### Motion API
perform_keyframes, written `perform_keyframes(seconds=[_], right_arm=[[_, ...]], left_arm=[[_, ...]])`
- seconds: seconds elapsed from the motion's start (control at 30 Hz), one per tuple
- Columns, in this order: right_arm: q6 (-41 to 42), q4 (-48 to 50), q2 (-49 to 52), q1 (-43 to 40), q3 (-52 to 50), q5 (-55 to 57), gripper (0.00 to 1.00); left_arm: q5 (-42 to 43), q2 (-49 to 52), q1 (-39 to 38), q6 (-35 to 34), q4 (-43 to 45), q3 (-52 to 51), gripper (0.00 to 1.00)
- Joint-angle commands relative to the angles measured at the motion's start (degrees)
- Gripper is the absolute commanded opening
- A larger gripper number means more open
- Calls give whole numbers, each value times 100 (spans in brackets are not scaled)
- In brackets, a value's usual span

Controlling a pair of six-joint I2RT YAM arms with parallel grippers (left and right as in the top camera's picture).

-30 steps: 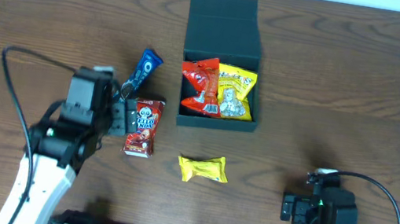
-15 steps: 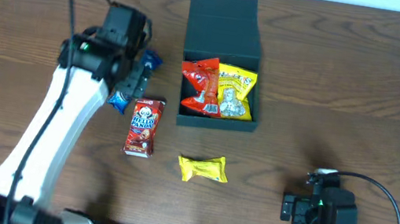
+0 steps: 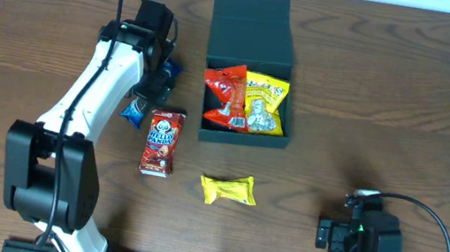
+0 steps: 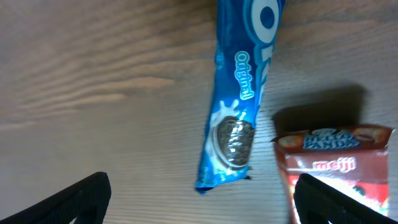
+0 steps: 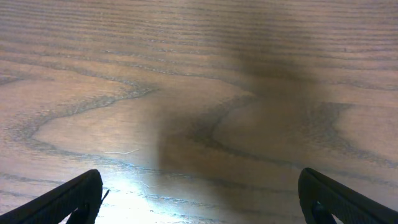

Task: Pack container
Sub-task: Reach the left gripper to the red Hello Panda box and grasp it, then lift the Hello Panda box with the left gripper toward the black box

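Note:
The dark teal-green container (image 3: 254,23) stands open at the table's upper middle, its flap lid laid back. A red packet (image 3: 225,97) and a yellow packet (image 3: 265,104) lie inside. My left gripper (image 3: 156,87) is open above a blue Oreo packet (image 3: 134,111), which also shows in the left wrist view (image 4: 239,106). A red Hello Panda box (image 3: 161,141) lies just right of it and shows in the left wrist view (image 4: 336,165). A small yellow packet (image 3: 229,190) lies in front. My right gripper (image 3: 327,235) is open over bare wood.
The brown wooden table (image 3: 406,108) spans the view. The left arm stretches from the front left edge up toward the container's left side. A cable loops by the right arm at the front right.
My left arm has swung away from the Hello Panda box toward the back, and now hovers over the Oreo packet. The right arm has not moved.

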Motion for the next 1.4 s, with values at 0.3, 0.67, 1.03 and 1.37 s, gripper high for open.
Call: perform_keyframes(seconds=[0.3,0.67,1.03,1.37], right_arm=[[85,-4,-31,-28,-9,-2,99],[85,-4,-31,-28,-9,-4,99],[85,-4,-31,-28,-9,-2,99],[85,-4,-31,-28,-9,-4,99]], left_arm=[[964,-466,-564,-2387,-566,83,95],[874,-1655,-1071,-3318,269,-2116,95],[852,-1672,-925,-3198,1373,-3077,95],[833,-931,-791,-2946,1818,-3180,95]])
